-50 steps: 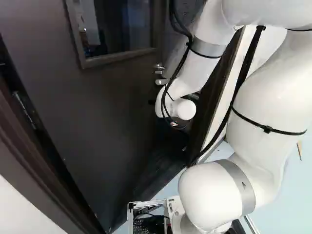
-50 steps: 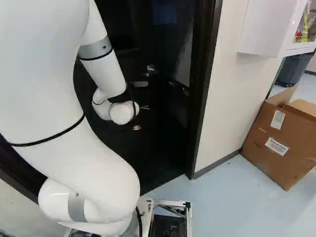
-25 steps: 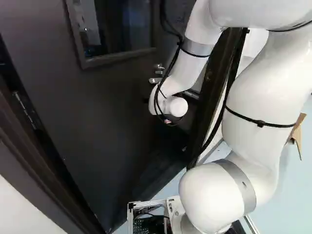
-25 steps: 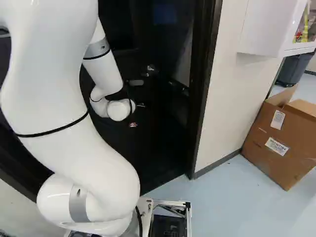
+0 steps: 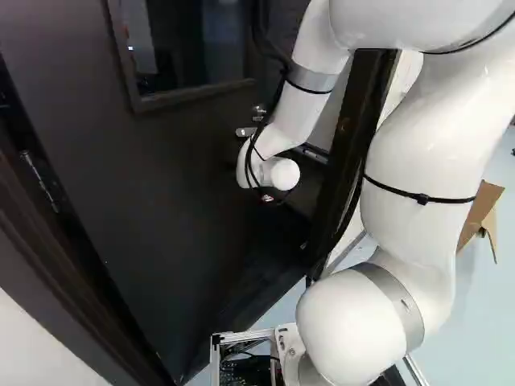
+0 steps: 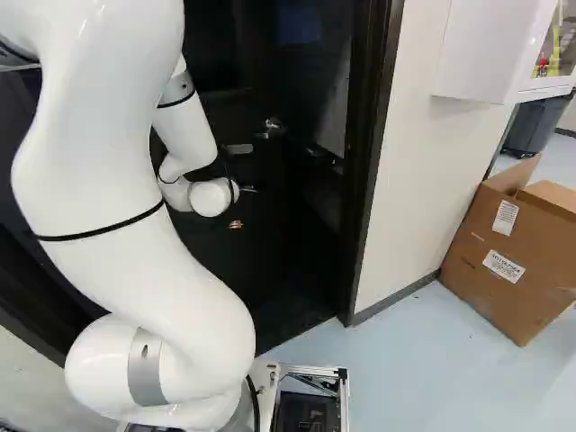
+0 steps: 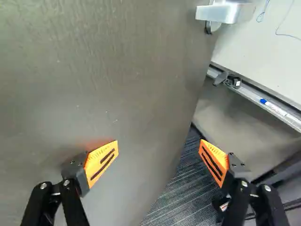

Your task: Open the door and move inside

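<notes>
Black two-fingered gripper [image 7: 159,145], orange-padded fingers [image 7: 101,161] wide apart, faces dark windowed door [image 5: 161,193], ajar ahead; I should push steadily near its free edge [image 7: 184,127], keeping clear of silver metal lever handle [image 7: 225,12]

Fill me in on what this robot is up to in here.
A white robot arm is working at a dark door, which stands ajar. Its gripper is open and holds nothing: one of the orange pads is by the door's face, the other over the opening past its free edge. The lever handle is not gripped. Through the gap show dark carpet and a ledge with a marker. The base isn't through the doorway yet.
</notes>
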{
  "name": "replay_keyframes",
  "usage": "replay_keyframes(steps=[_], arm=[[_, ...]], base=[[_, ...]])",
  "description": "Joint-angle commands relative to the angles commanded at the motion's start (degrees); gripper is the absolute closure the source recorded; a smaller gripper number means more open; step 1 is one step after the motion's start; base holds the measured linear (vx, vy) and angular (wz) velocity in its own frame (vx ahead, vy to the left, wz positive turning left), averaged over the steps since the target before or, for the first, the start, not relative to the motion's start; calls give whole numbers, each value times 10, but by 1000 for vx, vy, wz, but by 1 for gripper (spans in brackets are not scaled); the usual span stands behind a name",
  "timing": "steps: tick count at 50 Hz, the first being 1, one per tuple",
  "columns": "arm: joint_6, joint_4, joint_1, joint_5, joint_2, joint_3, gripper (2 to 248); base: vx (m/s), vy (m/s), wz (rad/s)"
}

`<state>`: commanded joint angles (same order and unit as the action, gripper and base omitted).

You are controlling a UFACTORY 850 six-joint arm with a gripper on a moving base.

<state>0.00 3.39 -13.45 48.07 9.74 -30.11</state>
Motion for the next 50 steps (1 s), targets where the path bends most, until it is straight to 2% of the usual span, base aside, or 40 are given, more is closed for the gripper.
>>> replay_keyframes(steps=[33,50], arm=[[0,-27,-46,0,33,-38,3],[0,-29,-69,0,52,-60,3]], base=[[0,0,0],[0,0,0]])
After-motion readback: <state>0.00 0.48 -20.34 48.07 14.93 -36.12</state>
